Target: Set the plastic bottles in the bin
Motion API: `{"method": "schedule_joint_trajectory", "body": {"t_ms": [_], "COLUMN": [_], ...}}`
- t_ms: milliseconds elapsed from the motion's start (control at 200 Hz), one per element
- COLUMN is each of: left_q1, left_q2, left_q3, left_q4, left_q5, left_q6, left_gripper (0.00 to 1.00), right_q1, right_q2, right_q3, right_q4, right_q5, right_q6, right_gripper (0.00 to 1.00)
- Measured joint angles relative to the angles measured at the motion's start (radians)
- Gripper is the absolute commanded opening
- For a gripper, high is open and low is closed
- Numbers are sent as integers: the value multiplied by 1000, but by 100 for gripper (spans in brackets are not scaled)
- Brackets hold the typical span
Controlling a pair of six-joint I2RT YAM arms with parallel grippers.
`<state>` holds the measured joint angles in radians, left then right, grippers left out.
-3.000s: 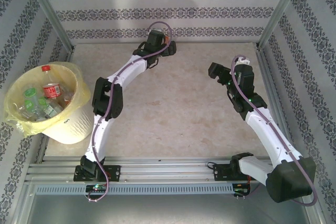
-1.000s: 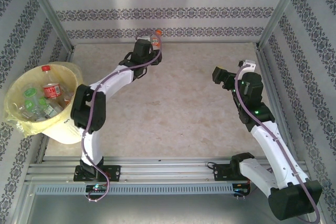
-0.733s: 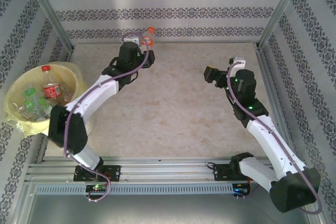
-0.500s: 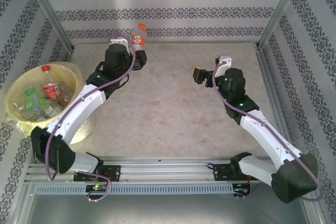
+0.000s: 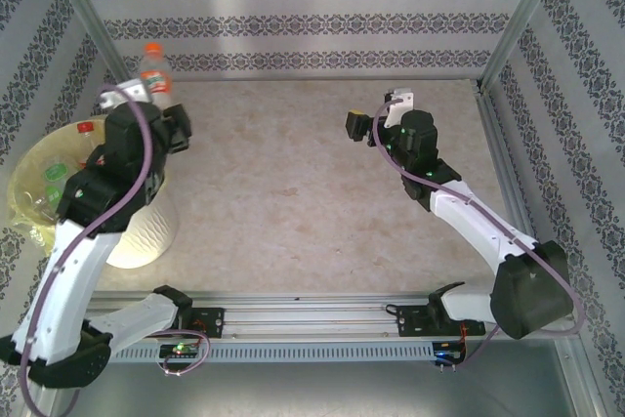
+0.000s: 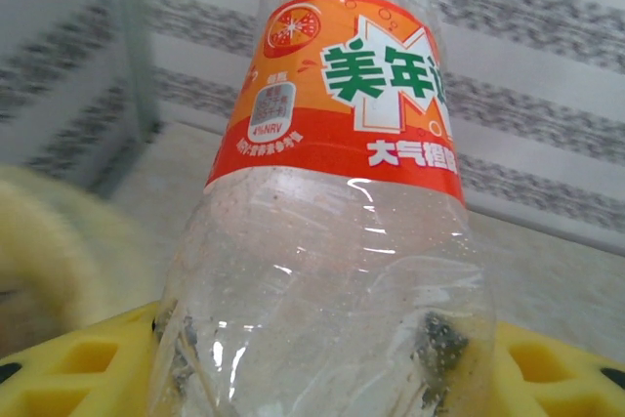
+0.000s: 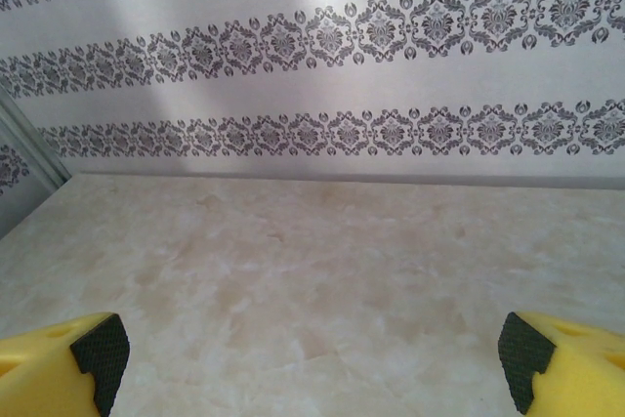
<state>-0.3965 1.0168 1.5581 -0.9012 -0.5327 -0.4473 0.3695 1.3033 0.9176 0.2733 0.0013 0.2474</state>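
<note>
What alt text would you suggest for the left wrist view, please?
A clear plastic bottle with an orange and red label sits close up, gripped between the yellow fingers of the left pincer. Behind it are a beige tabletop and a patterned wall.

Orange label point(image 6: 342, 85) on the plastic bottle point(image 6: 322, 271) I hold

I read large green characters "美年", with a third one cut off where the label curves away. Below them, in white on the red band, stands "大气" and one more character I cannot make out. On the left is a printed orange slice, and under it a square code point(image 6: 272, 104) with "4%NRV" beneath; the tiny print above it is unreadable.
</note>
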Motion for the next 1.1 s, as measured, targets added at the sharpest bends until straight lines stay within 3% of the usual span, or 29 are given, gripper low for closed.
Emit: {"method": "schedule_joint_trajectory", "body": {"t_ms": [125,305,535,749,1009,1099], "left_q1": [29,99,362,557,649,654], "left_q2": [-54,-65,-54,-13,-17,-16], "left_q3": [29,97,57,20,-83,-134], "left_q4": [-129,-285,-349,-349,-348,-330], "left_q5": [-98,-130,71,256,317,356], "left_q6": [-3,-18,0,45,51,51], "left_gripper": [47,45,41,44,54,70], "right_q1": [2,2,2,2,2,2], "right_q2": [19,31,34,26,12,12], "right_q3": [17,21,21,21,20,20], "right_q4": [9,15,16,15,15,15], "right_q5": [-3,-11,-19,-18,-18,-18], "right_q6": [4,11,18,19,18,18], "right_gripper": [98,98,98,98,98,98]}}
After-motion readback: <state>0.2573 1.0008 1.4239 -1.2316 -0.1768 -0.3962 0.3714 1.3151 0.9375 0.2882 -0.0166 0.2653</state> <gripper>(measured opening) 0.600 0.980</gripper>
